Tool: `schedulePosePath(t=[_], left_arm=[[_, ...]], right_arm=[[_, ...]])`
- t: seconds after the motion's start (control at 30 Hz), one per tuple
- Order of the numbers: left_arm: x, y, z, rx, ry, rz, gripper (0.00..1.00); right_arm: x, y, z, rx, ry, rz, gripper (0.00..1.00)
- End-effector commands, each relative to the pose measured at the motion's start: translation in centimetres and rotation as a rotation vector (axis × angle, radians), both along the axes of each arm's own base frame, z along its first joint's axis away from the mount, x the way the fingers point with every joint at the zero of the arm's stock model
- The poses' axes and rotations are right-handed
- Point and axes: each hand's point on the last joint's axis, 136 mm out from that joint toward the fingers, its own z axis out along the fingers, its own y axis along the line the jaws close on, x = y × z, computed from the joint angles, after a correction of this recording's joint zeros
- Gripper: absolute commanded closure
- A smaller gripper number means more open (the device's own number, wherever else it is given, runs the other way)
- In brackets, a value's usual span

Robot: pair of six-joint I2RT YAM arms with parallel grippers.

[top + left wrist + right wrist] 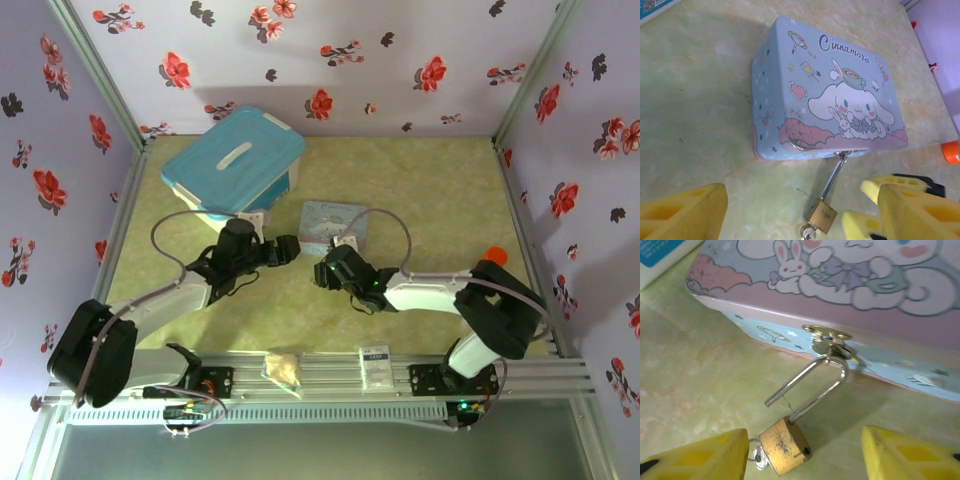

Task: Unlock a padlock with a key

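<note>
The brass padlock [785, 446] lies on the table in front of the pale blue cartoon tin [835, 85]. Its silvery shackle [815, 385] is sprung open, one end free of the body, and is still hooked through the tin's hasp [829, 336]. The key [759, 456] sticks out of the padlock's underside, with only its small silvery head [808, 233] showing. My right gripper [805, 462] is open, its yellow fingers either side of the padlock body without gripping it. My left gripper [800, 220] is open too, facing the padlock [821, 215] from the other side.
A white box with a blue lid [235, 160] stands at the back left, close behind the tin [333, 225]. An orange cylinder [495, 255] sits at the right. A small bag [283, 368] and a white card [375, 362] lie on the front rail.
</note>
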Motion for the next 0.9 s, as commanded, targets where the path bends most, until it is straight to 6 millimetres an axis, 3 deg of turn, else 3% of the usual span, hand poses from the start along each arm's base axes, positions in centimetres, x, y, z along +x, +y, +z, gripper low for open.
schedulePosePath(t=[0.0, 0.53, 0.87], left_arm=[[-1.2, 0.2, -0.5, -0.008, 0.029, -0.013, 0.21], [-1.9, 0.7, -2.0, -0.010, 0.045, -0.006, 0.22], [-1.8, 0.6, -2.2, 0.000, 0.047, -0.009, 0.24]], right_arm=[[0.1, 0.3, -1.3, -0.032, 0.044, -0.021, 0.42], [-0.7, 1.4, -4.4, -0.025, 0.141, -0.027, 0.59], [-1.9, 0.4, -5.3, 0.073, 0.203, -0.133, 0.68]])
